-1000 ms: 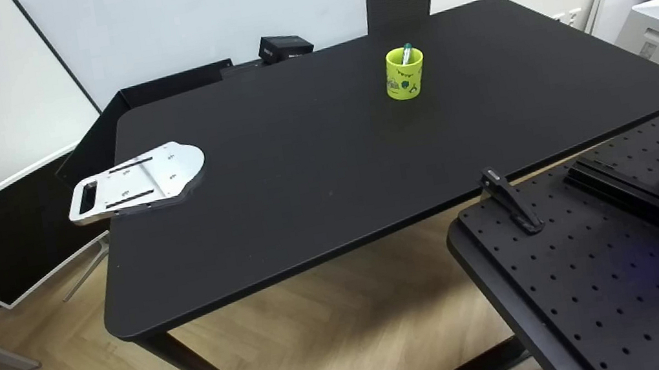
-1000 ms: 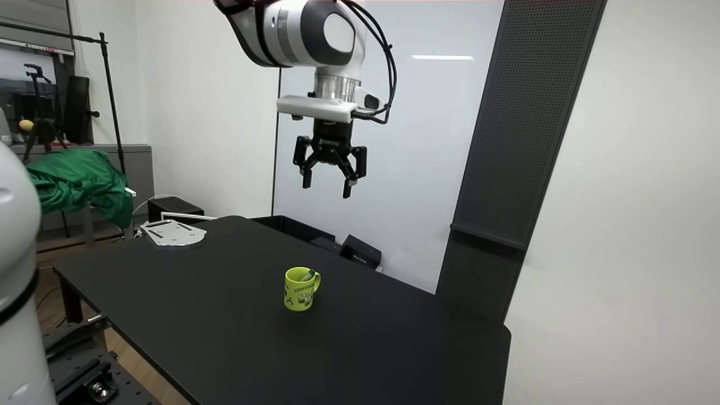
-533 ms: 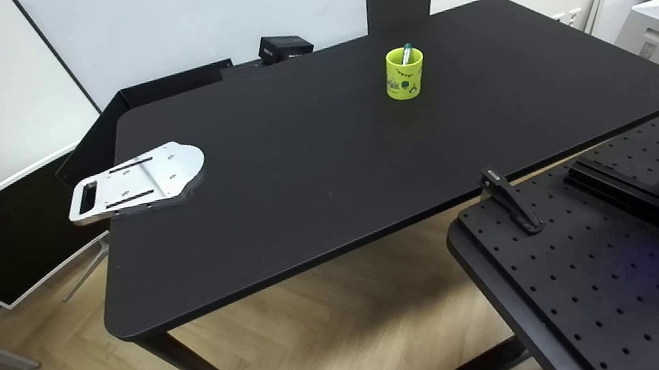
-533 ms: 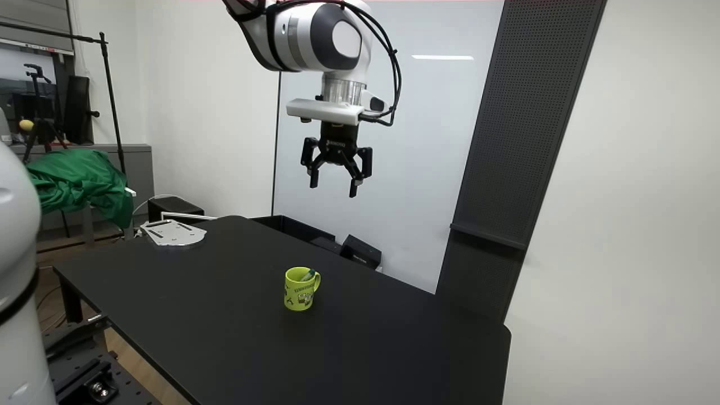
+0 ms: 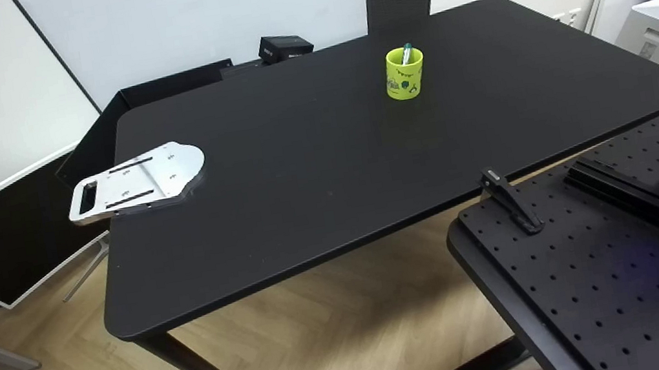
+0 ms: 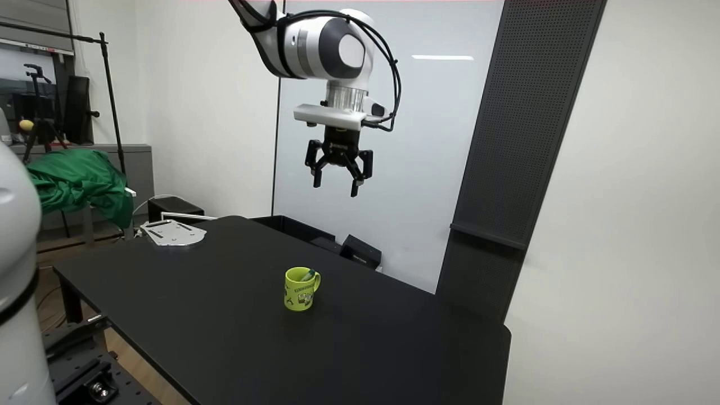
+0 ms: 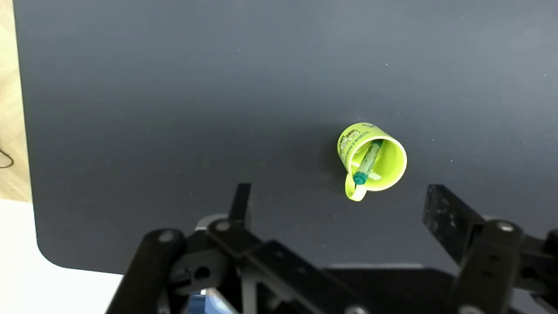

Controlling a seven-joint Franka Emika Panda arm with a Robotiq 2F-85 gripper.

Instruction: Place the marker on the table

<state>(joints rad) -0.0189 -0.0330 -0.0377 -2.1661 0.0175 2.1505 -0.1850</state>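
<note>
The marker (image 7: 367,162) is a pale-bodied pen with dark green ends. It stands tilted inside the yellow-green cup (image 7: 346,141), its upper end leaning by the rim near the handle. In both exterior views the marker's top (image 5: 407,54) (image 6: 307,275) shows above or at the cup's rim. The cup (image 5: 404,83) (image 6: 298,295) stands upright on the black table (image 5: 301,169). My gripper (image 6: 336,184) is high above the table, pointing down, open and empty. In the wrist view the gripper (image 7: 340,200) has its fingers wide apart, with the cup beyond them.
A silver plate (image 5: 152,175) lies at one end of the table, partly over its edge. A black perforated board (image 5: 630,271) adjoins the table's side. Black boxes (image 6: 361,252) stand behind the table, near the whiteboard (image 6: 405,140).
My open gripper has shifted slightly to the right in an exterior view, and the upper arm has come down a little. The cup and marker have not moved.
</note>
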